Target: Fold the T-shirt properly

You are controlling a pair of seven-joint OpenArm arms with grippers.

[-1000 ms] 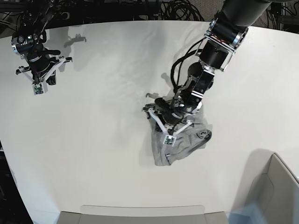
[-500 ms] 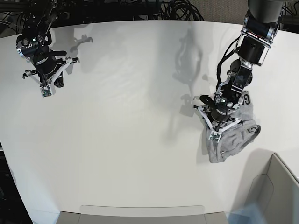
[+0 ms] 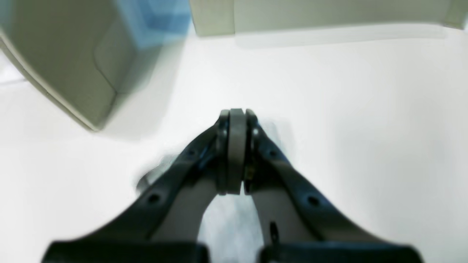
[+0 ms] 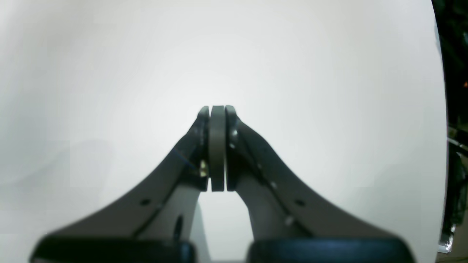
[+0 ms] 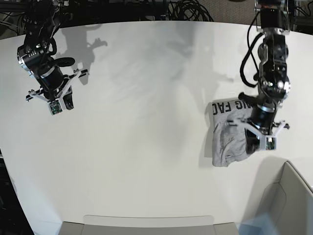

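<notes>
T-shirt (image 5: 230,139): soft, light, bunched, lettering up; take at hem corners. Left gripper (image 3: 236,153) jaws clenched, cloth between not evident. Right gripper (image 4: 217,146) clenched, empty

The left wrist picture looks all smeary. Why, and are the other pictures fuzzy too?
Left wrist view: smeared as if the camera is moving; the left gripper and grey bin have soft edges. Right wrist view: sharper, the right gripper is crisp against the bright, bare table. Base view: clear, with soft arm shadows near the T-shirt.
</notes>
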